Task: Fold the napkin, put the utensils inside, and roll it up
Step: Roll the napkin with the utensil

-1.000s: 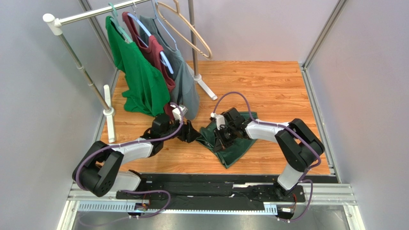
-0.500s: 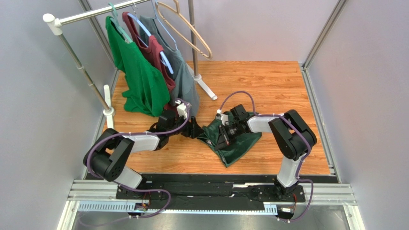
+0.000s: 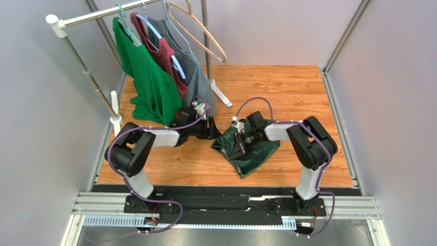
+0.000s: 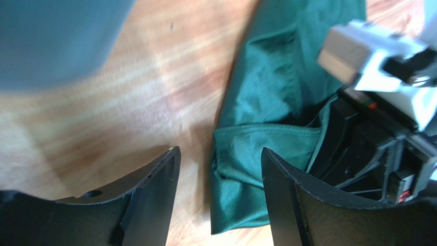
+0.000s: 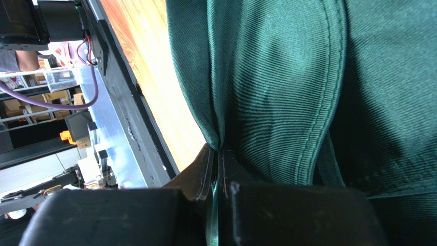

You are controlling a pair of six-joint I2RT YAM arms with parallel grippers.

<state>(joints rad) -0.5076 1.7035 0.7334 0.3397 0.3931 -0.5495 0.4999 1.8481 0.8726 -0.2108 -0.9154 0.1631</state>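
Pinching a fold of the napkin [image 3: 252, 154], bunched near the middle, the right fingers [image 5: 218, 156] are pressed together on cloth; the left fingers [image 4: 219, 159] hang spread beside its edge, empty. The thin pinch may slip, or the left arm [image 3: 164, 137] could snag the hanging shirts [image 3: 149, 77]. Wood-grain surface [image 3: 287, 87], grey walls [image 3: 390, 102]; no fork visible.

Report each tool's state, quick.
Left tool: open, holding nothing.
Right tool: closed on the napkin.
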